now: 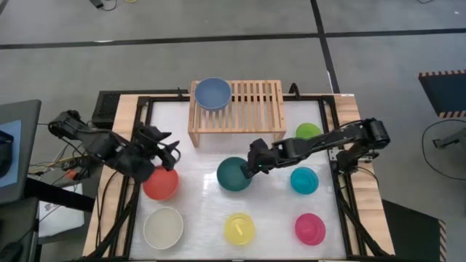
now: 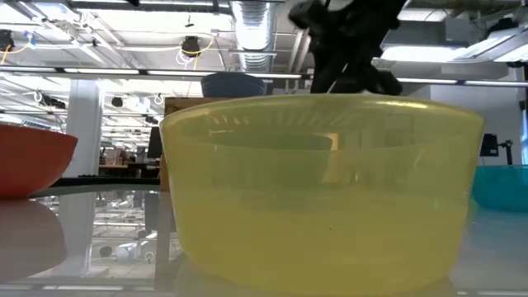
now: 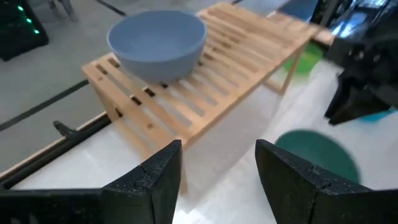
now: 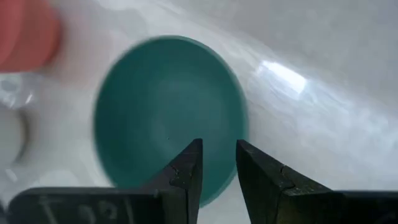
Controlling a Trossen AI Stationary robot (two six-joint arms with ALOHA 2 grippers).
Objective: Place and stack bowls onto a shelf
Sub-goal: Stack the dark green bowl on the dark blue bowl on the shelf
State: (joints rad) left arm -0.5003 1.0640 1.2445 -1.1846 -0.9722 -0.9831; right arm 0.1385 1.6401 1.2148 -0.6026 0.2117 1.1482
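A slate blue bowl (image 1: 212, 92) fills the wooden shelf's (image 1: 251, 102) left end, its other slats lie open, and the right tool (image 1: 253, 168) blocks the dark teal bowl (image 1: 233, 175).

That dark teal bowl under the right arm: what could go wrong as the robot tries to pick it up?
The right gripper hangs over the dark teal bowl's rim with jaws only narrowly apart; they might miss the thin rim or tip the bowl. The red bowl is close by, so a pushed bowl could slide into it. On the shelf, the slate blue bowl sits at one end; a careless carry might knock it.
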